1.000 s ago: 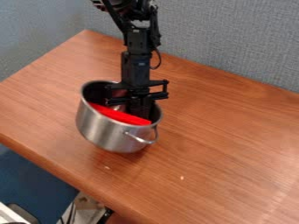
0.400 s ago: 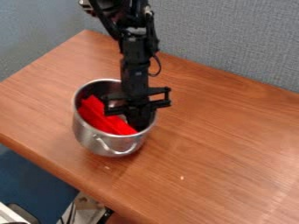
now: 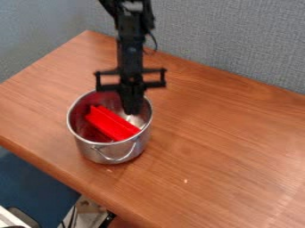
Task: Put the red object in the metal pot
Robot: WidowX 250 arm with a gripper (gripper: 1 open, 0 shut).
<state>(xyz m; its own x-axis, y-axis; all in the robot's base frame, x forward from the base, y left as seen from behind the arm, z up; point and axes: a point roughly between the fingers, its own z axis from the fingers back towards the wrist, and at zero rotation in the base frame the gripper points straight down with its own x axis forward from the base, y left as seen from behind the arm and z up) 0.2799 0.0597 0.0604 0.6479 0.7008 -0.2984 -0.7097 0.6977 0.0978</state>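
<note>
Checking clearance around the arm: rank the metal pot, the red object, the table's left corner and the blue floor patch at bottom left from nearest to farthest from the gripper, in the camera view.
Measured from the gripper:
1. Metal pot, the fingertips just inside its far rim.
2. Red object, inside the pot, just left and below.
3. Table's left corner, far left.
4. Blue floor patch, bottom left, beyond the table edge.

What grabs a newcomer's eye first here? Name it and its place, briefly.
The red object stands out first: a bright block lying inside the metal pot, which sits near the front left of the wooden table. Next is the black arm reaching down from the top, its claw shut just inside the pot's far rim and holding nothing.
</note>
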